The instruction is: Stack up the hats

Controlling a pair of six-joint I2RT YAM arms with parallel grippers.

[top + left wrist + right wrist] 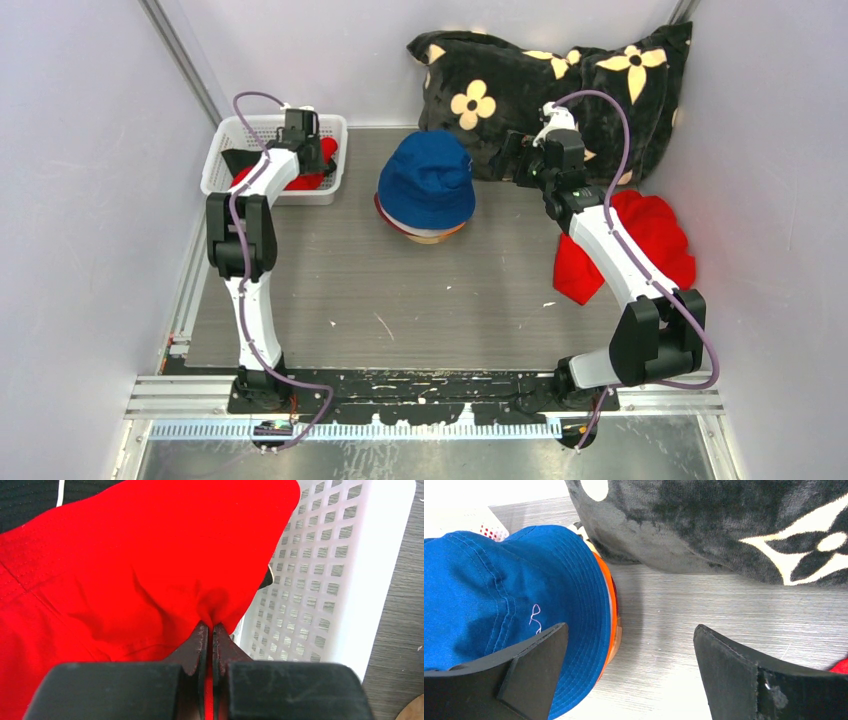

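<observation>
A blue hat (pixel 427 180) tops a stack in the middle of the table. In the right wrist view an orange hat's brim (pixel 610 595) shows under the blue hat (pixel 489 590). A red hat (pixel 125 570) lies in the white basket (pixel 222 150) beside a black hat (pixel 240 160). My left gripper (pixel 210 627) is shut on a pinched fold of the red hat, inside the basket (pixel 320 580). The right gripper (pixel 630 627) is open and holds nothing. It hovers just right of the stack, one finger over the blue brim.
A black pillow with cream flowers (pixel 560 85) leans in the back right corner, close behind the right gripper (pixel 510 158). A bright red cloth bundle (pixel 655 240) lies at the right edge, under the right arm. Grey walls close in both sides.
</observation>
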